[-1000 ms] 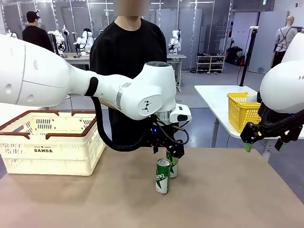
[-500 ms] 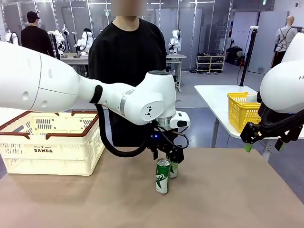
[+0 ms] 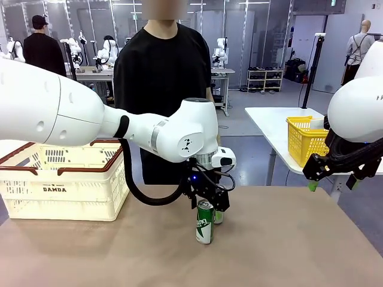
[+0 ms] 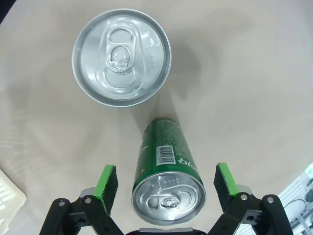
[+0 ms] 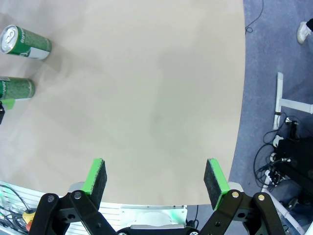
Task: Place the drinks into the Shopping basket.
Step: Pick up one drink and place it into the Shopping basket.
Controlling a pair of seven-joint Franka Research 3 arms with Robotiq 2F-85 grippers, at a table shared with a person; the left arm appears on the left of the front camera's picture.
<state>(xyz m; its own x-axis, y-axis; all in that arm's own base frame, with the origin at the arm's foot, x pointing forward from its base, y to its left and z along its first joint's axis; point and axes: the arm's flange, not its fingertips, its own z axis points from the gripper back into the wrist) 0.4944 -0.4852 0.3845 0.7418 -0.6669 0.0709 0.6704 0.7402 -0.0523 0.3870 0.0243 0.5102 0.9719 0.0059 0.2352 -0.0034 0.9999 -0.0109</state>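
Two green drinks cans stand close together at the table's middle. The farther can stands free, and its silver top lies beyond my fingers in the left wrist view. My left gripper is down over the nearer can, open. In the left wrist view that can sits between the green pads with a gap on each side. My right gripper hangs open and empty past the table's right edge, and both cans show far off in its wrist view. The Shopping basket stands at the table's left. The blue-and-white can is out of view.
A person in a black shirt stands at the far side behind the cans. A yellow mesh basket sits on a separate white table at the right. Bare tabletop lies between the cans and my right gripper.
My left gripper has come down and a little to the left, so its fingers now straddle the nearer green can. The right arm, the cans and the basket have not moved.
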